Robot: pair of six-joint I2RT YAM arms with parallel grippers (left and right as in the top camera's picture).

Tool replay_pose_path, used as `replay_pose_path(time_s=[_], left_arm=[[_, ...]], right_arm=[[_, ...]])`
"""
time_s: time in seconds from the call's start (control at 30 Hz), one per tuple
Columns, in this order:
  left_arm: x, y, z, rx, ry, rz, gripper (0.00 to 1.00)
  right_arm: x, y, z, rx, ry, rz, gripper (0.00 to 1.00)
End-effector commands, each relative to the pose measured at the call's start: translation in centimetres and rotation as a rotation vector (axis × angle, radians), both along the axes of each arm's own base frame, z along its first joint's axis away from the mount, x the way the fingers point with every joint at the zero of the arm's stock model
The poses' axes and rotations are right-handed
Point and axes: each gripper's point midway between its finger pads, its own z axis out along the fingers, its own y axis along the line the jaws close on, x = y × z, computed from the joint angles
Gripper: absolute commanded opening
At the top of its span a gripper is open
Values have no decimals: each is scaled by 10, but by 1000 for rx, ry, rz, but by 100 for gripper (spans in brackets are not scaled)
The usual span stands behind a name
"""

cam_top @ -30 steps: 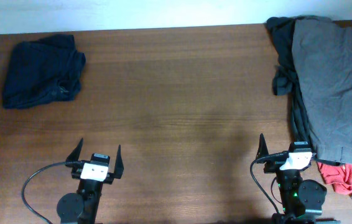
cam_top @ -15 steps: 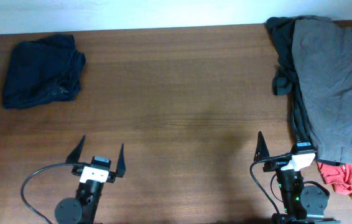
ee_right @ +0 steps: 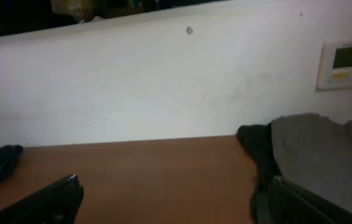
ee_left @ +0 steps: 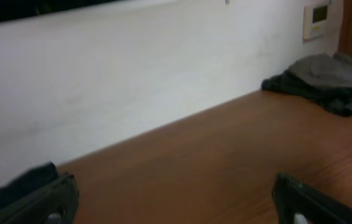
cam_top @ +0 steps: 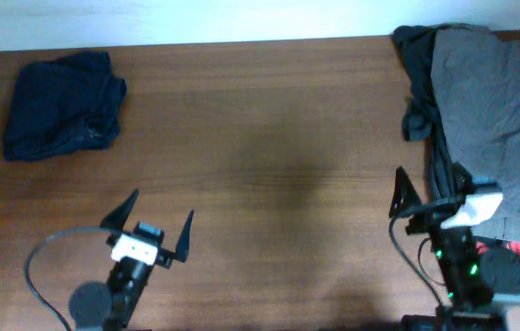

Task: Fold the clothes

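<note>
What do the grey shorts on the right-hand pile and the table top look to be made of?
Grey shorts: woven cloth, probably cotton, with a matte finish; they show soft creases and no shine.
Table: brown wood or a wood-look laminate, smooth with a low sheen; long grain lines run across it. The pictures do not settle whether it is solid wood or laminate.

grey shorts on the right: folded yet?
Not folded: the grey shorts lie rumpled, spread lengthwise and draped over dark clothes.
</note>
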Motion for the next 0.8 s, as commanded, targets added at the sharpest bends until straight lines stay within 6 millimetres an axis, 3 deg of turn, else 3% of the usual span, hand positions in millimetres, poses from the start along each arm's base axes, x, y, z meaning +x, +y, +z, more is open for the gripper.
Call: replay_pose_path(time_s=[0.0,0.17,0.33,0.5,0.57,0.67,0.77], left_arm=[[14,-3,22,-16,77,-19,99],[47,-3,37,-23,263,-23,99],[89,-7,42,-37,526,-50,99],[126,-13,31,-42,812,-65,99],[139,-21,25,-37,906,-82,99],[159,-33,14,-25,997,-106,99],[174,-43,-1,-15,1040,-129,99]], right_arm=[[20,0,31,21,63,10,99],[55,-5,40,30,225,10,99],[93,-9,27,26,445,18,99],[128,-18,10,36,570,-4,99],[142,-32,1,35,586,-48,99],[156,-68,-19,91,620,-141,99],[156,-127,-47,204,673,-281,99]])
